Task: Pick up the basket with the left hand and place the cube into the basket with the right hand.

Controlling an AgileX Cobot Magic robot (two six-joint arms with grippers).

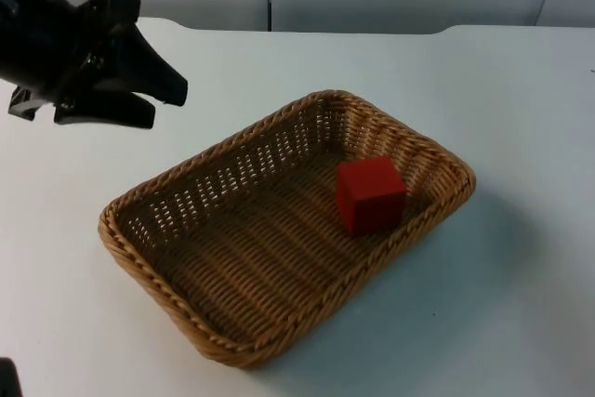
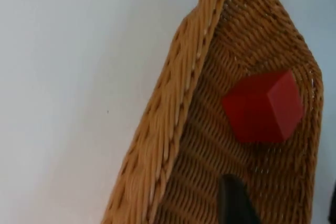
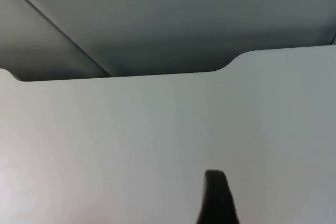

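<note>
Hovering above the tabletop (image 1: 521, 99), the left hand (image 1: 163, 107) sits spread and empty, just off the basket (image 1: 167, 197) and apart from its rim. Red cube (image 1: 370, 194) lies inside the basket, toward the end far from that hand — also seen past the left fingertip (image 2: 233, 203). Right hand: one fingertip (image 3: 218, 200) over bare tabletop near the partition wall (image 3: 173, 19); spread or pressed together — cannot tell.

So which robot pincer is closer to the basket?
The left. The left pincer hangs just off the basket's far-left rim, not touching. The right pincer waits over bare table, away from the basket.
</note>
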